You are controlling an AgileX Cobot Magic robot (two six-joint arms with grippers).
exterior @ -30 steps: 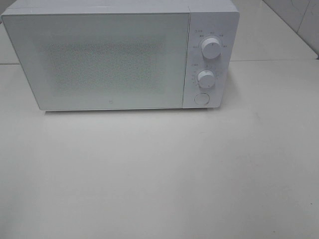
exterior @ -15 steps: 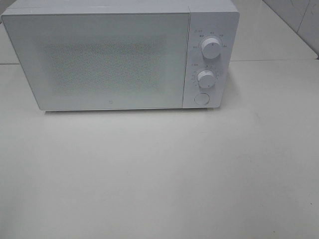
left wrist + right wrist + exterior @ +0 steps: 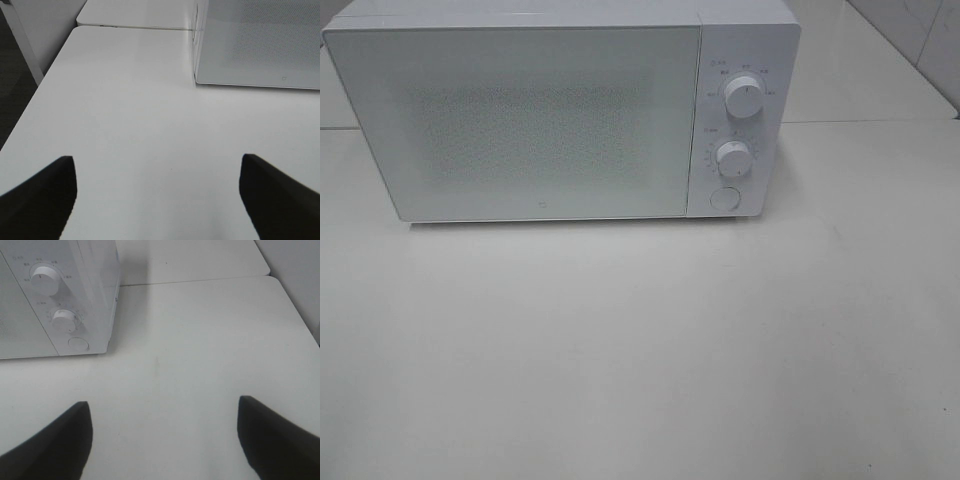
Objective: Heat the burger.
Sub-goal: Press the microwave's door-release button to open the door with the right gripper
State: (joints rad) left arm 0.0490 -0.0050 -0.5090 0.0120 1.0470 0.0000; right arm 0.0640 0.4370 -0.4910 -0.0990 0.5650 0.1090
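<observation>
left gripper [image 3: 156, 159]: dark fingers [image 3: 42, 200] spread wide, nothing between them, bare tabletop below
right gripper [image 3: 162, 402]: also spread wide, holding nothing, over bare tabletop
burger: not visible in any view, so no position relative to either gripper can be given
microwave [image 3: 520, 120]: white, at the back of the table, ahead of both grippers and well apart from them
door [image 3: 530, 130]: shut, frosted dotted panel, can't tell what's inside
controls: upper knob [image 3: 745, 97], lower knob [image 3: 732, 157] and round button [image 3: 724, 198] stacked on the panel right of the door, nearer the right gripper
table [image 3: 640, 350]: white, smooth, slightly glossy; a seam [image 3: 865, 122] runs across beside the microwave where a second tabletop butts on behind
room: pale tiled wall [image 3: 920, 30] at the far right corner; dark floor [image 3: 10, 100] past the table's left side
edges: left table edge [image 3: 45, 85] runs close beside the left gripper; right table edge [image 3: 300, 322] is close to the right gripper's outer side
open room: wide clear stretch of tabletop from the microwave front to both grippers, also strips on either side of the microwave
</observation>
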